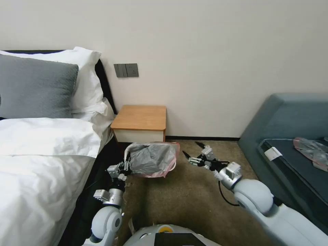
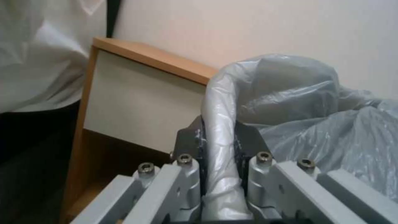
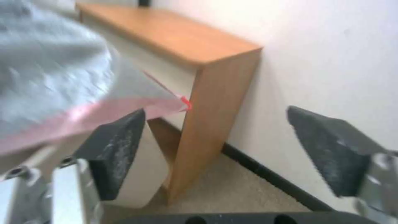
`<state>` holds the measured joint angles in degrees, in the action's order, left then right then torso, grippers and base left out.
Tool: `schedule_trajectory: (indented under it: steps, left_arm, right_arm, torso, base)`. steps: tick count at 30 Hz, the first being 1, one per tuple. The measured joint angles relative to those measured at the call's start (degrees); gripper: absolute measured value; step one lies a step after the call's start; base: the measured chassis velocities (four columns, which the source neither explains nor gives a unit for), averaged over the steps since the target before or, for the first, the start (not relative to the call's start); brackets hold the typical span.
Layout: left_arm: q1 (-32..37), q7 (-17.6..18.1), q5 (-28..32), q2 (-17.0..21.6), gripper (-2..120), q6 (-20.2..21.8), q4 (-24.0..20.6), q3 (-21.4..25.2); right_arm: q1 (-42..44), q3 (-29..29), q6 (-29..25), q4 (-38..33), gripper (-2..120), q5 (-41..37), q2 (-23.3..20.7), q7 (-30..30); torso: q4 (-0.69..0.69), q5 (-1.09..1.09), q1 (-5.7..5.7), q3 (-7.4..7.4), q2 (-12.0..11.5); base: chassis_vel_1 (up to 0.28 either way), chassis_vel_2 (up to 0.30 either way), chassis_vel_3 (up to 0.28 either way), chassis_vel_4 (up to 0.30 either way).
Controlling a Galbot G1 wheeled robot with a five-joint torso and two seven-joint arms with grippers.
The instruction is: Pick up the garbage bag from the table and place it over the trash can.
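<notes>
While my left end effector (image 1: 127,166) is clamped on the near left edge of the garbage bag (image 1: 152,158), I've got the bag draped over the trash can (image 3: 141,174), which I'm holding up off the carpet just in front of the desk (image 1: 140,118); the wrist view shows why I'm gripping there: the fingers (image 2: 248,137) pinch a fold of grey plastic wrapped over what I take to be the bin's rim, pinning that side so it can't slide off; my right end effector (image 1: 196,152) is spread wide and empty, hanging just beside the bag's right side, apart from the plastic; one dark pad (image 3: 116,149) sits close under the pinkish-red rim (image 3: 83,119) of the bag, where a corner sticks out loose; the bag's mouth looks puffed and crumpled rather than tucked down all round, so I'd judge the job mostly done but not tidy; the desk top is bare; a second crumpled plastic sheet (image 1: 312,150) lies well apart on the blue sofa (image 1: 273,119) to my right.
</notes>
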<state>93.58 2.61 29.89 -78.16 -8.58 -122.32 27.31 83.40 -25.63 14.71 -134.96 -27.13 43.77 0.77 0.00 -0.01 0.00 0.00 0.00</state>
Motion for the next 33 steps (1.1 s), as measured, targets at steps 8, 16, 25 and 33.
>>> schedule_trajectory:
  steps: [8,16,25,33]
  left_arm:
    - [-0.4,0.5,2.5,-1.4,9,-3.4,0.5,0.7]
    - [-0.4,0.0,1.4,-2.3,9,-5.4,1.3,0.3]
    - [-0.3,-0.2,0.8,-2.7,9,-5.5,1.6,0.1]
    - [-0.3,-0.3,0.6,-3.0,9,-5.5,1.9,0.1]
  right_arm:
    - [4.4,7.1,5.0,-8.6,100,-25.1,13.0,11.1]
    - [5.6,16.5,9.2,-8.7,100,-30.2,17.0,14.5]
    - [4.2,19.5,7.6,-8.5,95,-28.3,19.6,12.9]
    - [3.7,20.4,7.7,-8.4,72,-27.5,20.7,12.6]
  torso:
    - [0.0,0.03,0.0,0.0,0.0]
    - [0.01,0.01,0.0,0.0,0.0]
    - [0.0,0.01,0.0,0.0,0.0]
    - [0.01,0.01,0.0,0.0,0.0]
  base:
    - [0.0,0.0,0.0,0.0]
    - [0.0,0.0,0.0,0.0]
    - [0.0,0.0,0.0,0.0]
    - [0.0,0.0,0.0,0.0]
